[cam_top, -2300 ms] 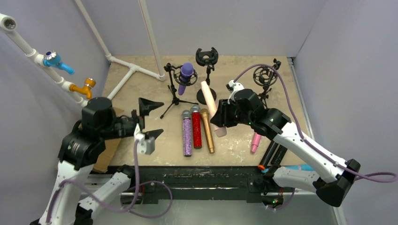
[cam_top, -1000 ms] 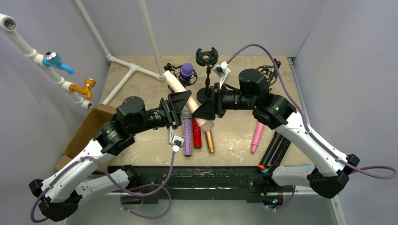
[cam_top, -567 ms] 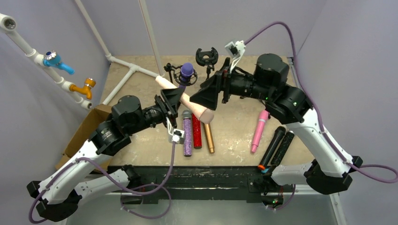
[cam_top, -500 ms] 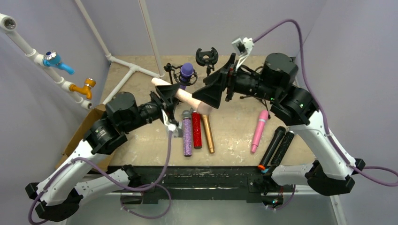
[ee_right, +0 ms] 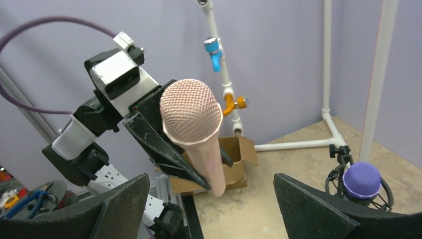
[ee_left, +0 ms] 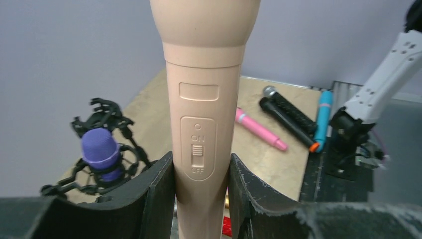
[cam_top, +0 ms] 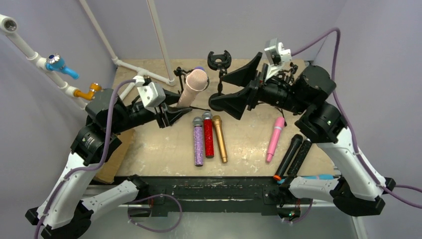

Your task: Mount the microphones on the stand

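My left gripper (cam_top: 171, 107) is shut on the handle of a peach microphone (cam_top: 191, 87) and holds it upright, head up; in the left wrist view its switch faces the camera (ee_left: 204, 114) between the fingers (ee_left: 159, 194). My right gripper (cam_top: 221, 89) stands wide open just right of it, with nothing held. An empty clip stand (cam_top: 219, 59) rises behind the two grippers. A plain purple microphone (ee_left: 101, 152) sits in a tripod stand's shock mount. Glittery purple (cam_top: 198, 142), glittery red (cam_top: 208, 135), gold (cam_top: 220, 138), pink (cam_top: 273, 139) and black (cam_top: 290, 155) microphones lie on the table.
A white pipe frame with a blue tap (cam_top: 62, 67) and an orange tap (cam_top: 89, 92) runs along the left wall. A cardboard box (cam_top: 115, 158) sits under my left arm. A blue microphone (ee_left: 323, 119) lies by the right arm's base.
The right gripper opened, let go of the peach microphone and drew back to the right. The left gripper took hold of it and swung it upright, moving back left.
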